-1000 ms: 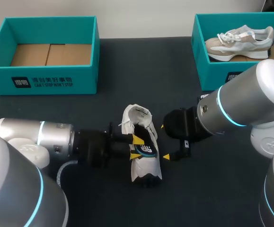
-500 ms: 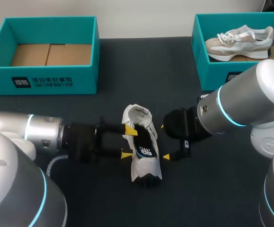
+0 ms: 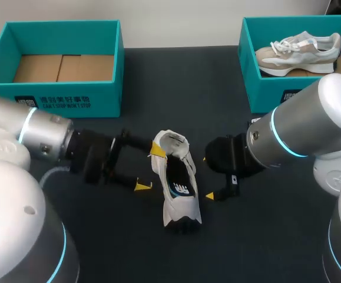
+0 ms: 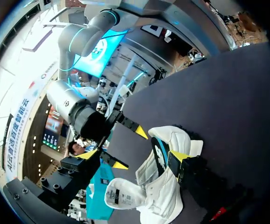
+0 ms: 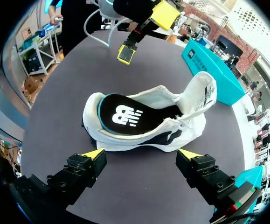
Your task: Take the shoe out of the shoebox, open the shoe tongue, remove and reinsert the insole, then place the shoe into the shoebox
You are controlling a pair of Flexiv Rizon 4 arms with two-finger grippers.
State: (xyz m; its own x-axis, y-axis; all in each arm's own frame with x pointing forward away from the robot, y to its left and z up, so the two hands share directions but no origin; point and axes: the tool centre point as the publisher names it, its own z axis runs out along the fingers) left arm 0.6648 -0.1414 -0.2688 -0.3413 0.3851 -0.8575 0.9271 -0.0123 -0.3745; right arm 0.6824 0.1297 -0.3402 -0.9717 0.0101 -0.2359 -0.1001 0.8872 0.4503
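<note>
Dark tabletop point(image 3: 176, 88) carries the shoe point(image 3: 176, 203) lying between the left hand point(image 3: 149, 169) and right hand point(image 3: 208, 177), both spread apart and gripping nothing; the black insole point(image 3: 180, 181) probably needs pressing flat into the heel before either hand closes on the shoe.

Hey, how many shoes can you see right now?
2. A white shoe lies on the table between the left hand and right hand; a beige-and-white shoe sits in the right shoebox. The left shoebox shows only its cardboard floor.
</note>
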